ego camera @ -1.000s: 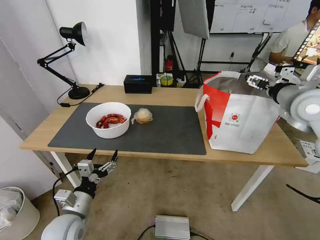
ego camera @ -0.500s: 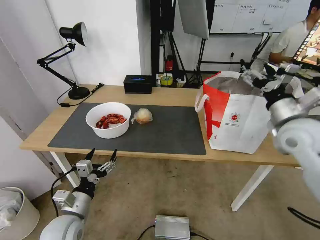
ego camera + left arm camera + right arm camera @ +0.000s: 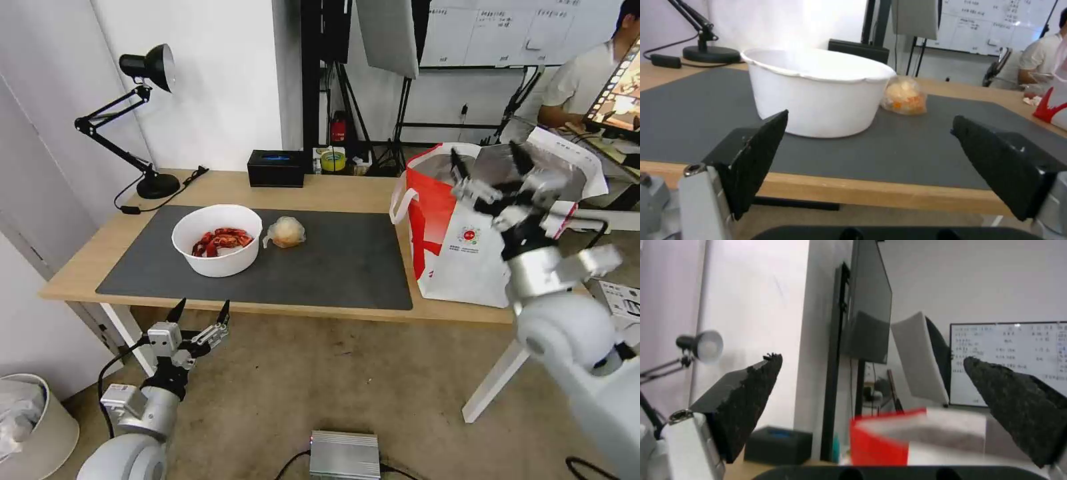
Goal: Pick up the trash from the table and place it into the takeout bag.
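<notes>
Two pieces of trash lie on the table's [image 3: 333, 190] dark grey mat [image 3: 333, 267]: a white round bowl [image 3: 217, 239] [image 3: 818, 96] of red scraps and, right of it, a clear-wrapped pale-orange lump [image 3: 287, 231] [image 3: 905, 96]. The white and red takeout bag [image 3: 467, 233] [image 3: 907, 436] stands open at the table's right end. My right gripper [image 3: 487, 160] [image 3: 871, 360] is open and empty, raised in front of the bag's near upper edge. My left gripper [image 3: 203, 310] [image 3: 869, 120] hangs open and empty just below the table's front edge, facing the bowl.
A black box [image 3: 275, 167] [image 3: 778, 445] sits at the table's back edge and a black desk lamp [image 3: 143, 120] at its back left. A grey metal box [image 3: 345, 455] lies on the floor in front. A white bin [image 3: 30, 427] stands on the floor at the left.
My right arm has swung from over the bag's far right side to the bag's front, toward me and leftward, gripper still open. The left arm has barely shifted.
</notes>
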Robot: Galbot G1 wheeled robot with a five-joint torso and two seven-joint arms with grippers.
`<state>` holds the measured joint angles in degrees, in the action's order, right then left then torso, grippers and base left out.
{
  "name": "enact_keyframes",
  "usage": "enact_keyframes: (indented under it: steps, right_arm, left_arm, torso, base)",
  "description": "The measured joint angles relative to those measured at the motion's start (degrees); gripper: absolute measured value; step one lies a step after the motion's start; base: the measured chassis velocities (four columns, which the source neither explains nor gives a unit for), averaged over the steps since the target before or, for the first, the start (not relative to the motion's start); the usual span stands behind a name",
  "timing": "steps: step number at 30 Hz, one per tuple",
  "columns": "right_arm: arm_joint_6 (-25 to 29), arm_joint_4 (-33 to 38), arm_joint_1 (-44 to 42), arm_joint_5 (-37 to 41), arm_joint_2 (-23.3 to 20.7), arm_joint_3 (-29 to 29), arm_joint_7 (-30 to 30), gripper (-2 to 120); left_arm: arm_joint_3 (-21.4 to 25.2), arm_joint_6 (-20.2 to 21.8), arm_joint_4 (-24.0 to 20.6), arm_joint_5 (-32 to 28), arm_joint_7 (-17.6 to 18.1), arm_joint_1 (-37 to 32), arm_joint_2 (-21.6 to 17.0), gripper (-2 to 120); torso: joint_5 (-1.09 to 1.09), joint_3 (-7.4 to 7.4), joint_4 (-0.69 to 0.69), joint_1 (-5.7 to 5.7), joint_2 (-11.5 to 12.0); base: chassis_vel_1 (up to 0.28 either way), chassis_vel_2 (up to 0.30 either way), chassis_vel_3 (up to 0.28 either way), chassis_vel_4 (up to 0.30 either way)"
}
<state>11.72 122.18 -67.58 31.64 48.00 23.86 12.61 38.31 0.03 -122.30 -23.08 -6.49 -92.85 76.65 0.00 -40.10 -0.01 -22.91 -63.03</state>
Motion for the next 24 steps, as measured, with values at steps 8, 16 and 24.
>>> enact_keyframes:
  steps: [8,16,24]
  right_arm:
    - [4.7,-2.0,-8.3,-11.5,6.6,0.5,-1.1,100]
    - [8.0,-5.7,-14.3,-16.6,14.0,1.5,-0.8,100]
    - [5.6,-5.6,-21.4,-21.2,19.2,1.6,1.6,100]
  left_arm:
    - [0.1,-0.1,0.1,0.0,0.3,-0.2,0.0,100]
    - [0.2,-0.4,0.3,0.1,0.3,-0.3,0.1,100]
    - [0.3,-0.4,0.5,0.2,0.3,-0.4,0.2,100]
  torso:
    - [0.0,0.0,0.01,0.0,0.0]
    - [0.0,0.0,0.01,0.0,0.0]
    - [-0.01,0.0,0.01,0.0,0.0]
  base:
    - [0.0,0.0,0.0,0.0]
    - [0.0,0.0,0.0,0.0]
    - [0.0,0.0,0.0,0.0]
